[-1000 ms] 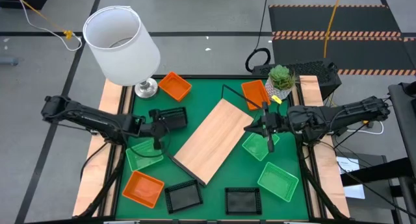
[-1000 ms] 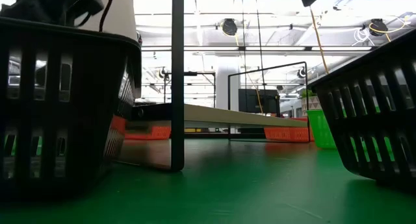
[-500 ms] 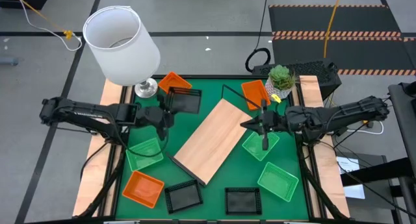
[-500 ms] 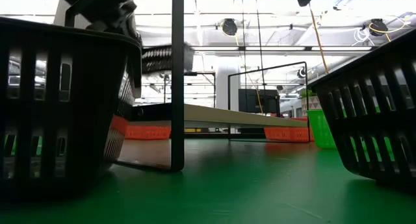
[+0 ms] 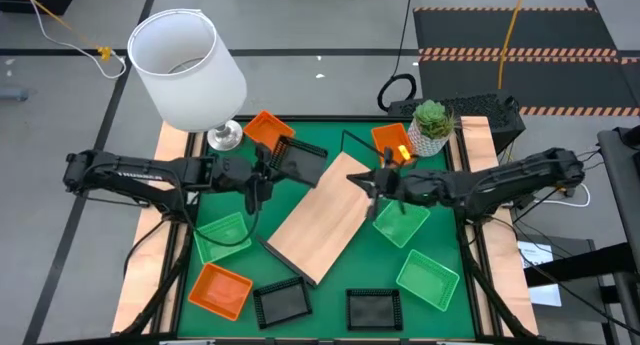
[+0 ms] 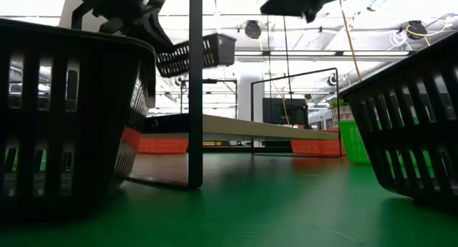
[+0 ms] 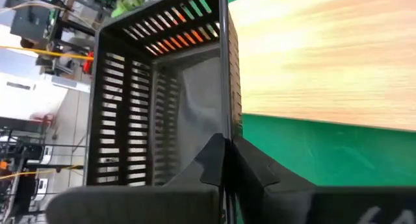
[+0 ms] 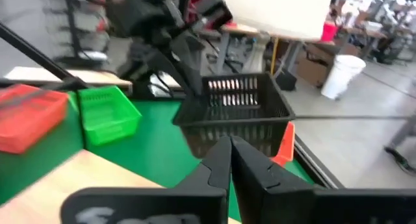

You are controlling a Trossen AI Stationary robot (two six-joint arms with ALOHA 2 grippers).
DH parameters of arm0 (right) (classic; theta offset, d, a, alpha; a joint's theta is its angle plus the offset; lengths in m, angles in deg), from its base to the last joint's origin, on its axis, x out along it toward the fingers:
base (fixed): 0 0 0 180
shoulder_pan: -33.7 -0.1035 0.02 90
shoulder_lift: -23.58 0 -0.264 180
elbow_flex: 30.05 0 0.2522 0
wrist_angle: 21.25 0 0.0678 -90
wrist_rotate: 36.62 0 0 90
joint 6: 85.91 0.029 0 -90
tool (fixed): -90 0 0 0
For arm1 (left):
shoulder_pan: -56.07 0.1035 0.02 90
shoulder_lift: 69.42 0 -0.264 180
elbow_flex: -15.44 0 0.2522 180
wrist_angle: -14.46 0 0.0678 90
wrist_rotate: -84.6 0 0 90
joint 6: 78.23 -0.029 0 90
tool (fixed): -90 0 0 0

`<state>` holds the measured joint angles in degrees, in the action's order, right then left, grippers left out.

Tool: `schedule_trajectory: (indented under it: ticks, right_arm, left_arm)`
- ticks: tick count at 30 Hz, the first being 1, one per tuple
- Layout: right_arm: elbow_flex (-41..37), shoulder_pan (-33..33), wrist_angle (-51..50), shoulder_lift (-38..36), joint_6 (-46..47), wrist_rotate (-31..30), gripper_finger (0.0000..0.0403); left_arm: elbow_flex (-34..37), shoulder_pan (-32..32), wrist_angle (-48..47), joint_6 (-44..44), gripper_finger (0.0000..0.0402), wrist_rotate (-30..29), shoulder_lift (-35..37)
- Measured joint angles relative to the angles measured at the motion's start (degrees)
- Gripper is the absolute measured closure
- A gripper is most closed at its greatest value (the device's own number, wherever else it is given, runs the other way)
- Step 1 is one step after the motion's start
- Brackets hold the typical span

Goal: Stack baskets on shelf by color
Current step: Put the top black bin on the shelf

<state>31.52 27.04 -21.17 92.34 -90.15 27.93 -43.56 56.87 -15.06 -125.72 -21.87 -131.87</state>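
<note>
Up and across goes the black slatted plastic basket (image 5: 300, 162), carried further toward the long light-wood shelf board (image 5: 322, 215) than a moment ago, now hanging over the green mat (image 5: 330, 290) just off the board's far end. Left gripper (image 5: 262, 175) is clamped on its rim. Right gripper (image 5: 372, 186) has slid in over the board's far corner, fingers pinched together, holding nothing, beside a bright green tray (image 5: 401, 223).
</note>
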Motion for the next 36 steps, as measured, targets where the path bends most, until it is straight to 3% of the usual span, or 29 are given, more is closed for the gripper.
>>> schedule_trajectory:
  ticks: [8,12,16,25,32,36]
  right_arm:
    - [7.8,1.8,-0.5,10.5,0.5,4.8,0.0316]
    - [11.1,1.8,-1.7,16.2,-1.0,4.9,0.0282]
    - [13.6,2.0,-2.1,21.1,-2.8,4.8,0.0262]
    - [15.2,4.2,-1.7,26.0,-2.4,4.7,0.027]
    - [15.2,5.3,-2.0,26.7,-2.2,6.2,0.0279]
    - [15.2,5.8,-1.3,27.6,-1.6,7.7,0.028]
  left_arm:
    - [0.0,0.8,0.5,-1.7,0.0387,0.1,-5.1]
    - [0.0,1.5,2.3,-1.8,0.0375,0.1,-6.4]
    - [0.0,2.3,2.2,-1.8,0.0389,1.0,-7.1]
    - [0.0,3.3,2.4,-1.4,0.0372,1.5,-7.7]
    - [0.0,3.3,2.6,-1.4,0.0393,1.6,-7.7]
    - [0.0,3.3,3.3,-1.2,0.0381,1.6,-7.7]
